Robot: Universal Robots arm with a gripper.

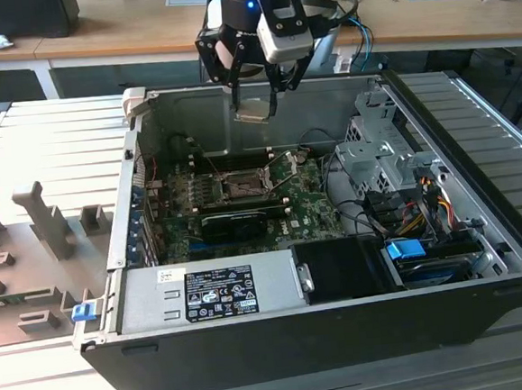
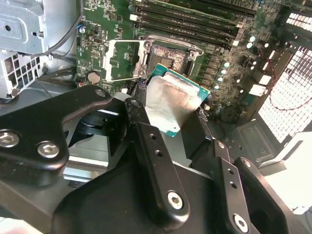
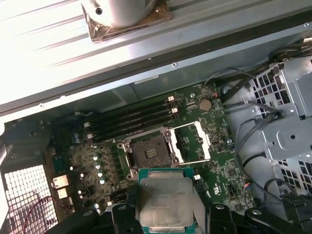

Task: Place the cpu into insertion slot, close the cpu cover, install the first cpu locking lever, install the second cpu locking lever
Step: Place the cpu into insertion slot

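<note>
My gripper [image 1: 254, 101] hangs above the open computer case, shut on the cpu [image 1: 253, 112], a thin square chip with a silvery face and green edge. Both wrist views show the cpu [image 2: 175, 97] [image 3: 165, 200] clamped between the black fingers [image 2: 146, 134], well above the board. The insertion slot [image 1: 242, 187] lies open on the green motherboard, a dark square with a metal rim [image 2: 168, 58] [image 3: 150, 153]. The cpu cover [image 3: 192, 141], a silvery frame with a square window, is swung open flat beside the slot [image 2: 122, 59].
A long black card [image 1: 245, 219] lies just in front of the slot. A power supply [image 1: 205, 290] fills the case's near side. A metal drive cage [image 1: 384, 149] with cables stands at the exterior view's right. Memory slots [image 3: 131, 119] run beside the slot.
</note>
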